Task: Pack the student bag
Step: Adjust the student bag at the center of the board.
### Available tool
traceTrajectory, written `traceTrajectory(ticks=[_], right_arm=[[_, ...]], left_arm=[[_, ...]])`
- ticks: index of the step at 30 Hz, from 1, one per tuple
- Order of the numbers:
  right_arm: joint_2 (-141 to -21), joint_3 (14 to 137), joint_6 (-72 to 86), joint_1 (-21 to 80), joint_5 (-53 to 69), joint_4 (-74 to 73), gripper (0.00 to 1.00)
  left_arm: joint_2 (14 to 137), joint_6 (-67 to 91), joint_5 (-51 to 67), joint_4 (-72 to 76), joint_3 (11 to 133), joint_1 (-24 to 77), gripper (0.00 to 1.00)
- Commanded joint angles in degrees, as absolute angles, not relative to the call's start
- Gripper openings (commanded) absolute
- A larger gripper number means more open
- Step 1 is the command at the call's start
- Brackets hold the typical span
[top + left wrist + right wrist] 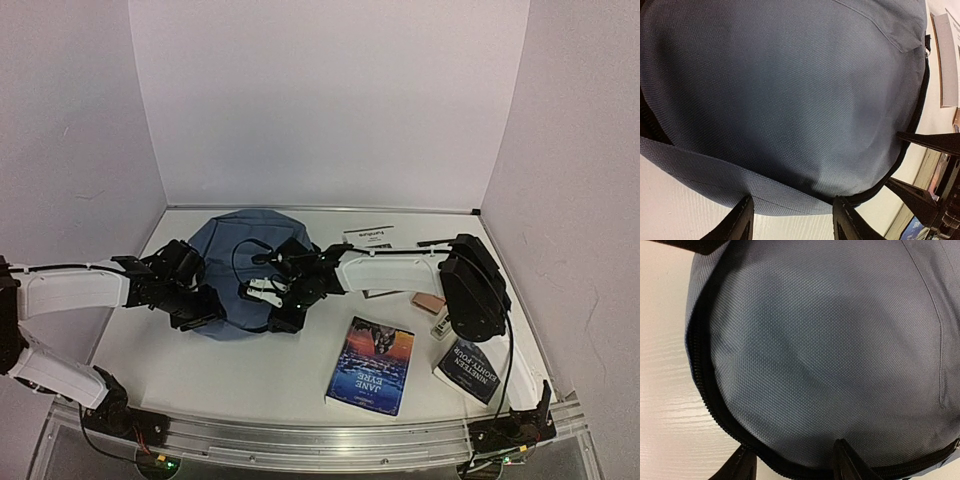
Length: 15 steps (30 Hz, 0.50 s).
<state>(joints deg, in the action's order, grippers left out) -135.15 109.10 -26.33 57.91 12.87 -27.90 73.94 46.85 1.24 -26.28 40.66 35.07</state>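
While the student bag is lying as a soft dome on the table, toward its far left, both arms are meeting at its near rim. The left claw is standing partway open with the bag's lower hem running between its fingers. The right claw is straddling the dark zip in the same way. Whether either is actually biting cloth, I cannot tell. Judging by how the fabric is dimpling and sagging, the bag is likely to handle as light, limp and yielding, folding rather than lifting as one piece. A pinch on the smooth panel is likely to slip, so the stitched rim beside the zip is looking like the surest hold, one claw on each side, for spreading the mouth.
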Motion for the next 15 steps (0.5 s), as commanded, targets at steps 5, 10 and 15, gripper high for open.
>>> traceTrajectory(ticks=[5,10,15], right_arm=[[-132.9,109.2,-24.0,57.8,12.6,-28.0,0.6],[-132.0,109.8,-22.6,57.8,13.7,-28.0,0.68],[-131.2,109.8,-21.4,57.8,14.9,-27.9,0.76]], left_arm=[[75.9,47.1,3.0,-23.8,41.4,34.8,0.54],[77.3,47.0,4.4,-22.4,41.4,34.8,0.54],[78.0,46.3,4.7,-22.7,41.6,34.8,0.54]])
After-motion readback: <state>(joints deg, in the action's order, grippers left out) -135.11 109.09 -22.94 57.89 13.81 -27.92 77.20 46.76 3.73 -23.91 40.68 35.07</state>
